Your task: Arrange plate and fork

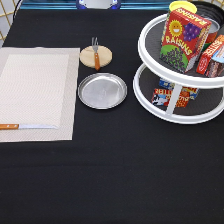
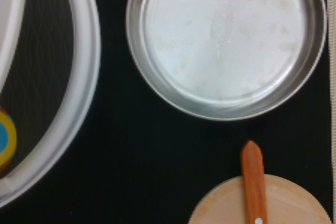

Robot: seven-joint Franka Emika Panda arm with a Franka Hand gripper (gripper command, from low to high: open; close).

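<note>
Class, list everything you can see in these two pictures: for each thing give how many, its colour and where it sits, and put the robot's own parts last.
plate: one, shiny silver, on the black table, between the placemat and the tiered stand.
fork: one, orange-brown wooden handle with silver tines, lying across the coaster.
coaster: one, tan wood, round, just above the plate in the exterior view.
placemat: one, beige, at the exterior view's left.
knife: one, wooden handle and flat blade, on the placemat's lower edge.
tiered stand: one, white, two round shelves, at the exterior view's right.
raisin box: one, red, on the upper shelf.
other packages: several, on both shelves.
table: one, black.
gripper: not visible in the exterior view.
</note>
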